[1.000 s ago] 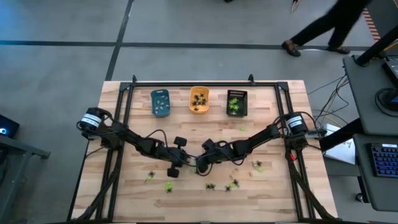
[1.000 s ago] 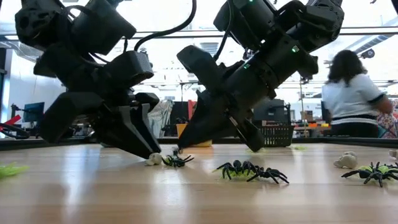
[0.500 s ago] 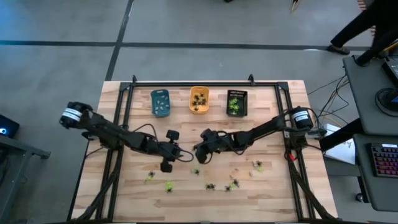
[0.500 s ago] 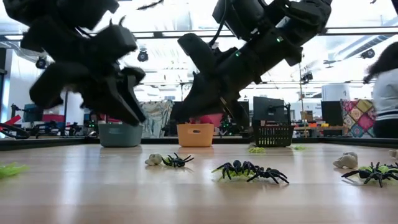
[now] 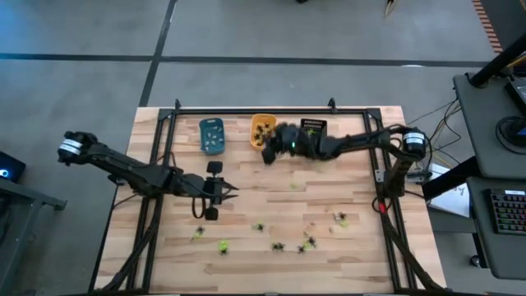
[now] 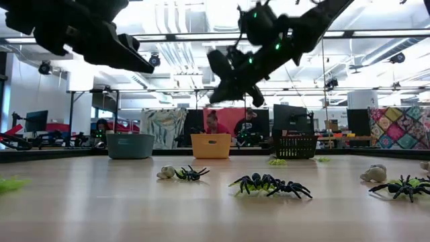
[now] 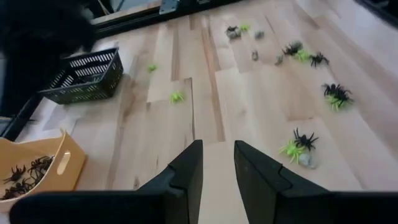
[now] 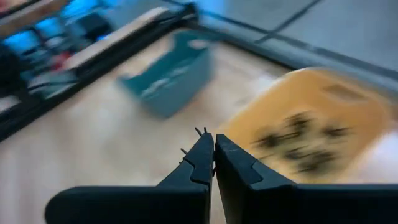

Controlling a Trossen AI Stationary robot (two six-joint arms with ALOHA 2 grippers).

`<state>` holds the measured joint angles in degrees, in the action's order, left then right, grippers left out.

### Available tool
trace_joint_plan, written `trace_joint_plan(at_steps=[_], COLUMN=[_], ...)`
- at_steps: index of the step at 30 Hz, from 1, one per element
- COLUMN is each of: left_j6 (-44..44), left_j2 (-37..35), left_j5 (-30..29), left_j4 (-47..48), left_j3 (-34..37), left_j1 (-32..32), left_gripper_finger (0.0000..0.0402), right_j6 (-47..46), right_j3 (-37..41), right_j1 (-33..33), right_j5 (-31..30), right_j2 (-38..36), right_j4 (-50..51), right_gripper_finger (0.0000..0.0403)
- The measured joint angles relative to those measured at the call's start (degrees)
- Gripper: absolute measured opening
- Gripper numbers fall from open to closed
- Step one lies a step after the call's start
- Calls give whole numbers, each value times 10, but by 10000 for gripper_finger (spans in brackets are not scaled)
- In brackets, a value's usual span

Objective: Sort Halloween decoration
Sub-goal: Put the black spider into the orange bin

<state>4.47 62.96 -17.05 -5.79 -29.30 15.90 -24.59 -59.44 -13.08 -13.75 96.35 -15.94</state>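
Right wrist view: right end effector (image 8: 213, 151) pinching black spider (image 8: 200, 132).

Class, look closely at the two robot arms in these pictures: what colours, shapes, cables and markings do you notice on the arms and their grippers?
Both arms are dark, slim and jointed, each with a white-banded cylinder near its base. The left gripper has two flat black fingers with angular, stepped tips. The right gripper has black fingers tapering to points. Small green lights glow on the right arm. Cables cannot be made out.

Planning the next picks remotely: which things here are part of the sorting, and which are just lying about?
Job:
- spiders loose on the table
- blue tray, orange tray, black tray
- right gripper, shut on a black spider
- left gripper

Lying about:
- desk keyboard
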Motion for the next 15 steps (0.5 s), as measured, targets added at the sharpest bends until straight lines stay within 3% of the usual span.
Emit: trace_joint_plan(at_steps=[6, 15], left_j6=[-10, -20], left_j2=[-12, -3], left_j5=[-7, -35], left_j4=[5, 5], left_j3=[0, 0], left_j1=[0, 0], left_gripper_finger=[75, 75], right_j6=[17, 27], right_j3=[-23, -51], right_j1=[-80, -99], right_j5=[2, 4], right_j2=[31, 64], right_j4=[7, 9], right_gripper_finger=[8, 9])
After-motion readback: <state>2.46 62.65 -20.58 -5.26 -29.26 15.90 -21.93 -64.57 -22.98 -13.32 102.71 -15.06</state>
